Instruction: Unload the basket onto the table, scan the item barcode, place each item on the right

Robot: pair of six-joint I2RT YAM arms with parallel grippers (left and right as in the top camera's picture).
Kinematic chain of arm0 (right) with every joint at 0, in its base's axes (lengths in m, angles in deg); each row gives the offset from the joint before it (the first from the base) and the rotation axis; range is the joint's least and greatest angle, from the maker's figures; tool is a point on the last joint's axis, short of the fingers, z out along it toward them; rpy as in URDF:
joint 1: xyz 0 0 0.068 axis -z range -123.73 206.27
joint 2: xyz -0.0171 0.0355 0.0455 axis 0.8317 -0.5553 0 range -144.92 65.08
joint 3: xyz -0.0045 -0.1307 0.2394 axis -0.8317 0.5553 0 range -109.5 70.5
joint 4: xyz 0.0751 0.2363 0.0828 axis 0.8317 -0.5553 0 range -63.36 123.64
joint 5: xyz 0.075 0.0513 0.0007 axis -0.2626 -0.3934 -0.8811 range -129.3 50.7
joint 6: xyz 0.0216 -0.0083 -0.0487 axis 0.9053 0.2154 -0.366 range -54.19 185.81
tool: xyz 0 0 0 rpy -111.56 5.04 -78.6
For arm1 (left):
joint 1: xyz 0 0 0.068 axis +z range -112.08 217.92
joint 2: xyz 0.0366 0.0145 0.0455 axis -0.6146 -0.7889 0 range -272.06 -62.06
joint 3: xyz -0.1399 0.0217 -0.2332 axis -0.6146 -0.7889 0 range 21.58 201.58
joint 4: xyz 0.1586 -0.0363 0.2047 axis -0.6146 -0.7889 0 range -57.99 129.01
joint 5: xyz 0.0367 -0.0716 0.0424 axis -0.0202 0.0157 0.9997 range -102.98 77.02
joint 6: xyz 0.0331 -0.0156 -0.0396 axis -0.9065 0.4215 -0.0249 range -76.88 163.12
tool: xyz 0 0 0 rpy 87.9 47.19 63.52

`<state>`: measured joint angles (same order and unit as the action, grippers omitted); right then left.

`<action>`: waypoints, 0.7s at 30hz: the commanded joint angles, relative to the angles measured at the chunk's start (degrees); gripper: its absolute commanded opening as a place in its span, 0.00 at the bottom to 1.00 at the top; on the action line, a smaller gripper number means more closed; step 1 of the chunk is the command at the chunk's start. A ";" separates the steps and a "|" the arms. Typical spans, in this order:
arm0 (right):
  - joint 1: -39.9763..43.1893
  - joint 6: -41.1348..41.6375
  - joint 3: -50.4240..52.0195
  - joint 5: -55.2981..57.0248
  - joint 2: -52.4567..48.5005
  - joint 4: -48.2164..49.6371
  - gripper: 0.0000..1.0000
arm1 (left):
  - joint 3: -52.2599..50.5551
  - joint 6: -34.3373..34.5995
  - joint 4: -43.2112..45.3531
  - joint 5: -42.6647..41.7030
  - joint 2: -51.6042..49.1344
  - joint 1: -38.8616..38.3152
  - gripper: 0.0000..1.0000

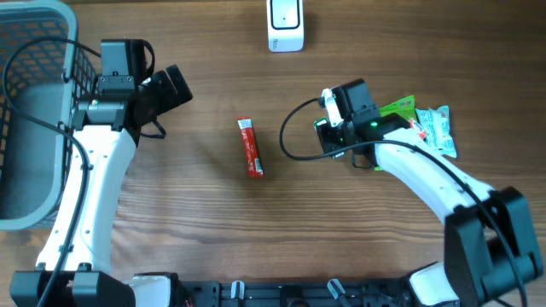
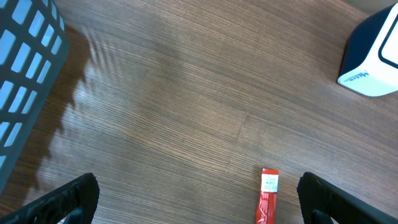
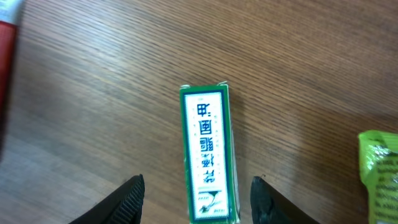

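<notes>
Straddling green box (image 3: 208,143) right of bench (image 1: 213,230) middle with right gripper (image 3: 199,198) released, gaps both sides. Left gripper (image 2: 198,194) spread wide beside basket (image 1: 38,8) at left edge. Open bench around red packet (image 1: 250,147); scanner (image 1: 286,26) at far edge.

A red stick-shaped packet (image 1: 250,147) lies in the middle of the brown wooden bench (image 1: 213,239). A white plastic scanner box (image 1: 286,24) stands behind it, at the far edge. A grey plastic basket (image 1: 26,220) sits at the left end. A small green-edged cardboard box (image 3: 208,155) lies between the right claw's (image 3: 197,186) fingers, touching neither. Green plastic packets (image 1: 426,126) lie just right of it.
</notes>
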<state>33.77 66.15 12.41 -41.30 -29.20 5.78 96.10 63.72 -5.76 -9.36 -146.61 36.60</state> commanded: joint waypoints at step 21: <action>-0.17 -0.37 3.43 2.60 -9.62 4.09 0.59 | 0.39 -0.68 0.07 0.76 -0.26 0.33 1.00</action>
<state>33.77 65.97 15.58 -37.82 -36.28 9.28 96.10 63.72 -5.76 -9.36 -146.61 36.60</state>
